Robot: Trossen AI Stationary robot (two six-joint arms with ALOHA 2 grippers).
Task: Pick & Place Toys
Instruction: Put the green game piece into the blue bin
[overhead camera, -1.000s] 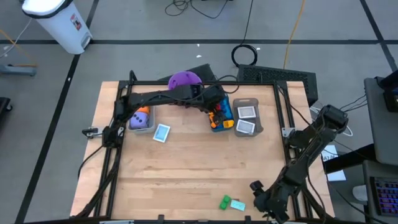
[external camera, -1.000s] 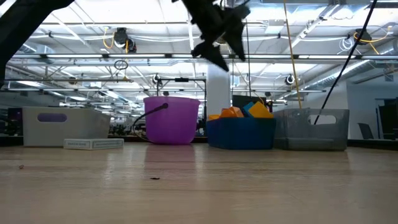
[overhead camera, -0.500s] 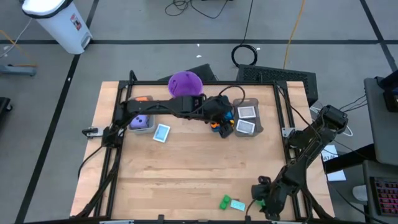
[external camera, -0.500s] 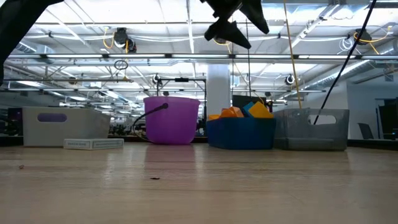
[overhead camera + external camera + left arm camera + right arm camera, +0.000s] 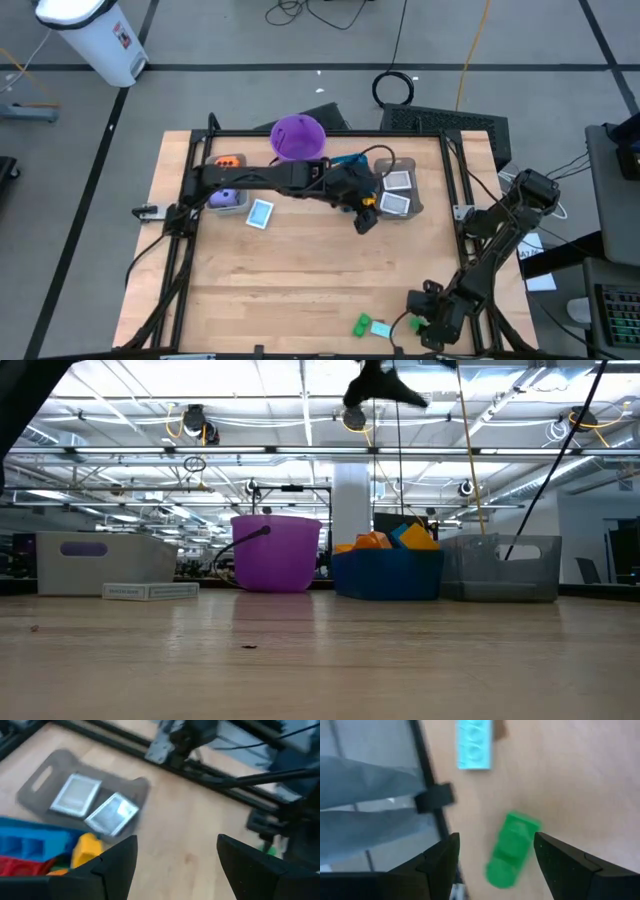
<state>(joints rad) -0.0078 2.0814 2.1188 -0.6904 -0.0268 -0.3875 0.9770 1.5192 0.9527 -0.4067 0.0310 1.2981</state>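
Your right gripper (image 5: 492, 851) was open and empty, hanging low over the near right edge of the wooden table (image 5: 300, 270). Between its fingers you saw the small green plastic brick (image 5: 511, 849) lying on the wood, and just beside that a pale turquoise flat brick (image 5: 475, 744). This gripper (image 5: 425, 300) had come down a little compared with one second before, so I judge that it was lining up for a pick and had grasped nothing yet.

Farther away, your left gripper (image 5: 364, 222) was also open and empty. A second earlier it stood over the blue plastic bin (image 5: 30, 845) of bright bricks; now it had swung toward the near side, still left of the grey flat tray (image 5: 60, 765) with two picture cards (image 5: 95, 805), and hung high over bare wood. This probably meant that its drop was finished and it was free for the next toy.

At the far side, another blue card (image 5: 261, 213) lay near the small bin holding a purple die (image 5: 227, 197), and the round purple bucket (image 5: 298, 135) stood behind.
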